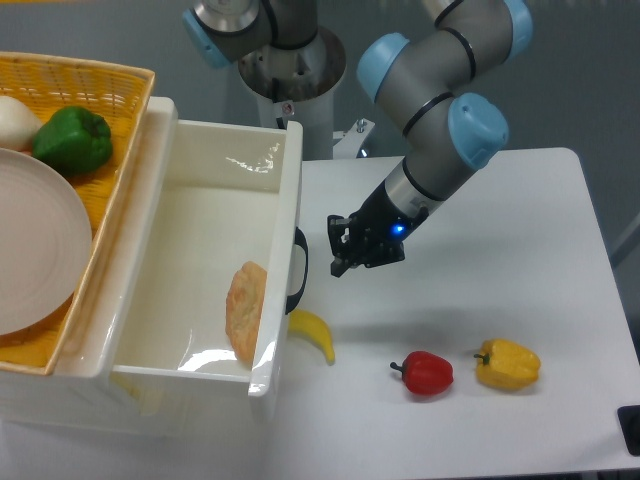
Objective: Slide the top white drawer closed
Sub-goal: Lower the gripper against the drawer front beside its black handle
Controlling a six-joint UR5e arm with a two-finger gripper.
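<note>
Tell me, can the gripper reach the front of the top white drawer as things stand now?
Probably yes. The gripper hangs just right of the top white drawer, facing its black handle, with only bare table between them. The banana lies lower, out of the way.

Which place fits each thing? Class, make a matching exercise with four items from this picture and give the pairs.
Things:
1. green pepper
2. bread piece
3. banana
4. red pepper

Places:
A. inside the top white drawer
B. on the table beside the yellow pepper
C. in the yellow wicker basket
D. on the table beside the drawer front

Pairs: 1-C, 2-A, 3-D, 4-B
</note>
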